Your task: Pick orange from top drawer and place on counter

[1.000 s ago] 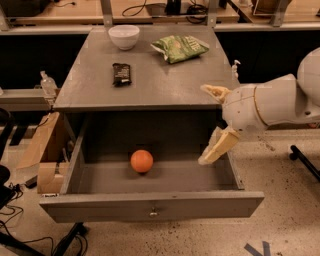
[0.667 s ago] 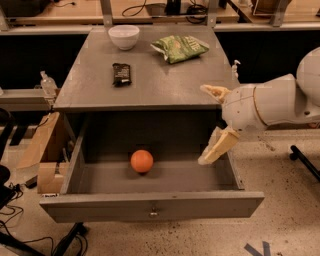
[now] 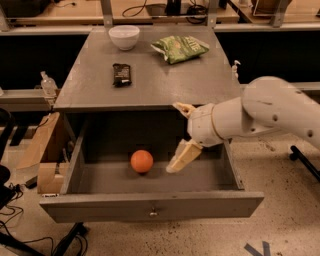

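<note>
Showing the top drawer [image 3: 150, 206] pulled open beneath the counter surface [image 3: 165, 82] of a grey cabinet, with a small metal knob [image 3: 153, 213] at the middle of its flat front panel. The orange [image 3: 142, 161] rests on the drawer floor, a little left of centre, touching nothing else.

The gripper [image 3: 173, 138], at the end of a white arm [image 3: 260, 112] entering from the right, hangs over the right half of the drawer. It is just right of the orange and apart from it. Its two pale fingers [image 3: 184, 156] are spread wide and hold nothing. The upper finger lies at the level of the counter's front edge, and the lower one angles down into the drawer towards the fruit. The arm crosses over the drawer's right wall and hides the cabinet's right front corner.

On the surface are a white bowl [image 3: 124, 36] at rear left, a crinkled green snack bag [image 3: 180, 48] at rear right, and a dark wrapped bar [image 3: 121, 74] in front of the bowl, all well apart. Print on the bag and the bar cannot be read.

A cardboard box [image 3: 42, 150] stands against the cabinet's left side. What appears to be a small clear bottle [image 3: 47, 84] sits on a ledge to the left, and a second bottle [image 3: 235, 69] sits to the right. Light wooden benches [image 3: 150, 12] run behind. A blue tape mark [image 3: 257, 248] lies on the speckled floor [image 3: 290, 220].
</note>
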Controlling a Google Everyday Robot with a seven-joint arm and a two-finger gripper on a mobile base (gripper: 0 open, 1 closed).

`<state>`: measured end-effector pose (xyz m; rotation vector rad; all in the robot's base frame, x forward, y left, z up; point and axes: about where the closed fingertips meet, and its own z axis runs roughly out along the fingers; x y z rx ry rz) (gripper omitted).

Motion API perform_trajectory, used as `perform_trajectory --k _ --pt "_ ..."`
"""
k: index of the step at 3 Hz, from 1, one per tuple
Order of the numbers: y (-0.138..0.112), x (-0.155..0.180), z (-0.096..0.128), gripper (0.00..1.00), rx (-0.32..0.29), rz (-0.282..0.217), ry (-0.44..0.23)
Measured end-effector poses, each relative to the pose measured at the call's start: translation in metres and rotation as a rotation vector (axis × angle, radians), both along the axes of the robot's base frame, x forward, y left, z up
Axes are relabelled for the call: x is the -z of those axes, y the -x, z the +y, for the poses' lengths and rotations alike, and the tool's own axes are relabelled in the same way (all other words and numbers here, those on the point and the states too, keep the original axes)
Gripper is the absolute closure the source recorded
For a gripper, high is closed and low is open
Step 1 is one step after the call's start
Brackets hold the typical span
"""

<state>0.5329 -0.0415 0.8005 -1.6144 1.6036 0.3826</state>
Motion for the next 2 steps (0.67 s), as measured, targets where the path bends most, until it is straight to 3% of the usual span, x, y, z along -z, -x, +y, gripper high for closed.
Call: perform_trajectory --k 2 --pt "-0.037 0.08 0.044 0.0 0.036 0.103 -0.08"
